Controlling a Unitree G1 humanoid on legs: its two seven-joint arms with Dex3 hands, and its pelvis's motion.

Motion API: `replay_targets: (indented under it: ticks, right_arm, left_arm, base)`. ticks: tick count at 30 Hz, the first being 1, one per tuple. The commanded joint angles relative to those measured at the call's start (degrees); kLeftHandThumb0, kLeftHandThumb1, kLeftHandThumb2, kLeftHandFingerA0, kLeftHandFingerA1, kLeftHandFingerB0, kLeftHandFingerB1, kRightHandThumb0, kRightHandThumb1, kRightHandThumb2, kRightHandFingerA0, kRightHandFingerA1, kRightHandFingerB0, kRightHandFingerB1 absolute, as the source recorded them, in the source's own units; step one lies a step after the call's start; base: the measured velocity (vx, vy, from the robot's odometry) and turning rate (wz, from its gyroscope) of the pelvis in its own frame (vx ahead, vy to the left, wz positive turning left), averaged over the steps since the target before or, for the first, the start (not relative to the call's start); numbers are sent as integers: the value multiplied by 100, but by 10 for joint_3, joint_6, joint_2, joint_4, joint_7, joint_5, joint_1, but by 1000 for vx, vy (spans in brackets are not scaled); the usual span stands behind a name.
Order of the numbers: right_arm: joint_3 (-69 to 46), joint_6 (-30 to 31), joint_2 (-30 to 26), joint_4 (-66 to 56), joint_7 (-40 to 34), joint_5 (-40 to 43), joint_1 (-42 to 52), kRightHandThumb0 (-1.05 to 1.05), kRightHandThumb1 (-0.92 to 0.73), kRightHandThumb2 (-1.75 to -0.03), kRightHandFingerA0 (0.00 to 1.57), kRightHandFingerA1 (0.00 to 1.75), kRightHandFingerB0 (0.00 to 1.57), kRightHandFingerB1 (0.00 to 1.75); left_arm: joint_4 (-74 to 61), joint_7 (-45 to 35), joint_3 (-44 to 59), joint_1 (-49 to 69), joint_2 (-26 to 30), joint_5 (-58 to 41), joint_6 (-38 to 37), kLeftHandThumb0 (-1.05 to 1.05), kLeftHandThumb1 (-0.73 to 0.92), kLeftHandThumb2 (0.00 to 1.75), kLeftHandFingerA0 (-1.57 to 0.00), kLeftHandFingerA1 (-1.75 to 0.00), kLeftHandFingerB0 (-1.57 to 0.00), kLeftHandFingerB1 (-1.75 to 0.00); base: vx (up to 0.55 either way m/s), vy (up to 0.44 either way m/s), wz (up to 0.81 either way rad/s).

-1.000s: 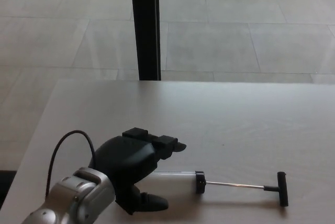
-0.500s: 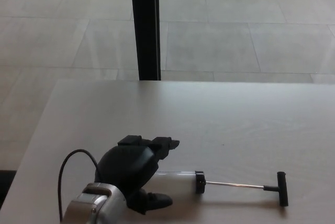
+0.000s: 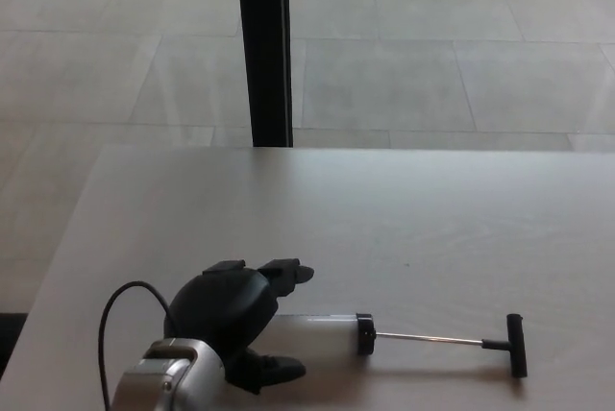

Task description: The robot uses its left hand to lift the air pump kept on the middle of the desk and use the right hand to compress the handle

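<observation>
In the head view, a pale grey table (image 3: 384,209) fills the lower half of the picture. Beyond its far edge is a floor of big grey tiles (image 3: 432,46), and a tall black post (image 3: 263,46) stands at about 12 o'clock from the middle of the table.

The small air pump with a clear tube, a thin metal rod and a black T-shaped handle (image 3: 365,334) lies flat on the table near its front edge, at about 6 o'clock from the table's middle. Its clear tube points to 9 o'clock and its handle (image 3: 516,344) sits out at 3 o'clock, with the rod pulled out long.

The robot's black left hand (image 3: 231,315) comes in from the bottom left on a silver wrist (image 3: 168,382). A thin black wire (image 3: 115,310) loops up beside the wrist. The hand sits over the left end of the clear tube. Its two thick fingers (image 3: 283,272) reach past the far side of the tube, and its thumb (image 3: 274,369) lies on the near side. The fingers and thumb are spread apart, with the tube between them. I cannot tell if they are touching the tube.

The pump rests on the table.
</observation>
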Motion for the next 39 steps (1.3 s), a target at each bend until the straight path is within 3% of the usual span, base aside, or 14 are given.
replay_targets:
  ticks: [1,2,3,4,5,20,22,24,25,26,27,28,38,39]
  right_arm:
    - [-2,-6,-9,-3,-7,14,-7,-72,-81,-65,33,62,34,33]
    - [-3,-4,-8,-7,-12,14,-8,-68,-80,-65,35,64,35,34]
    - [-3,-6,-10,-2,-16,13,-11,-72,-80,-65,35,64,36,34]
    - [-3,-6,-10,-2,-17,13,-11,-72,-80,-65,35,64,36,34]
    - [-2,-5,-6,-12,-19,13,-9,-69,-80,-65,35,63,36,34]
    - [10,-5,-3,-36,-29,8,-1,-66,-80,-64,36,68,34,37]
    - [10,-5,-2,-39,-30,10,1,-65,-80,-64,36,69,35,38]
    - [10,-15,4,-43,-32,11,2,-64,-80,-64,37,80,37,41]
    - [9,-11,6,-46,-36,12,2,-65,-79,-63,39,82,39,42]
    - [10,-9,8,-48,-38,13,0,-65,-79,-63,39,82,39,42]
    - [12,-12,7,-48,-37,10,0,-65,-80,-64,39,82,38,41]
    - [12,-11,6,-49,-38,10,0,-64,-80,-64,38,78,38,40]
    - [11,-31,17,-48,-47,14,-1,-65,-79,-63,41,81,40,40]
    - [10,-32,19,-52,-52,13,-1,-63,-61,-101,47,77,36,55]
  left_arm:
    - [4,-25,-8,-9,6,20,40,-58,57,57,-25,-48,-31,-37]
    - [12,-23,-12,-13,5,23,40,-56,57,57,-27,-50,-32,-38]
    - [21,-18,-16,-19,0,24,39,-69,43,81,-24,-57,-28,-50]
    - [21,-17,-17,-19,0,23,40,-69,43,81,-24,-57,-28,-50]
    - [28,-6,-25,-23,-5,29,38,-59,58,57,-28,-58,-34,-40]
    - [61,10,-149,-59,12,187,89,-61,65,59,-48,-78,-46,-47]
    - [66,23,-158,-60,7,204,105,-58,64,59,-58,-85,-54,-52]
    - [79,81,-154,-54,-1,202,104,-46,62,61,-72,-132,-64,-60]
    - [85,97,-146,-51,-4,187,93,-36,43,88,-106,-127,-56,-69]
    - [86,103,-142,-50,-3,183,88,-36,43,88,-106,-127,-56,-69]
    - [90,111,-130,-47,-12,168,88,-23,60,58,-83,-171,-60,-61]
    - [93,121,-122,-43,-17,161,87,-18,58,60,-78,-174,-62,-63]
    - [114,167,-82,-18,-19,157,96,-12,64,57,-70,-163,-64,-74]
    - [114,176,-74,-13,-20,144,86,-4,68,59,-75,-159,-68,-81]
  base:
    - [0,0,0]
    - [0,0,0]
    - [0,0,0]
    - [0,0,0]
    - [0,0,0]
    - [0,0,0]
    - [0,0,0]
    - [0,0,0]
    - [0,0,0]
    - [0,0,0]
    - [0,0,0]
    - [0,0,0]
    - [0,0,0]
    - [0,0,0]
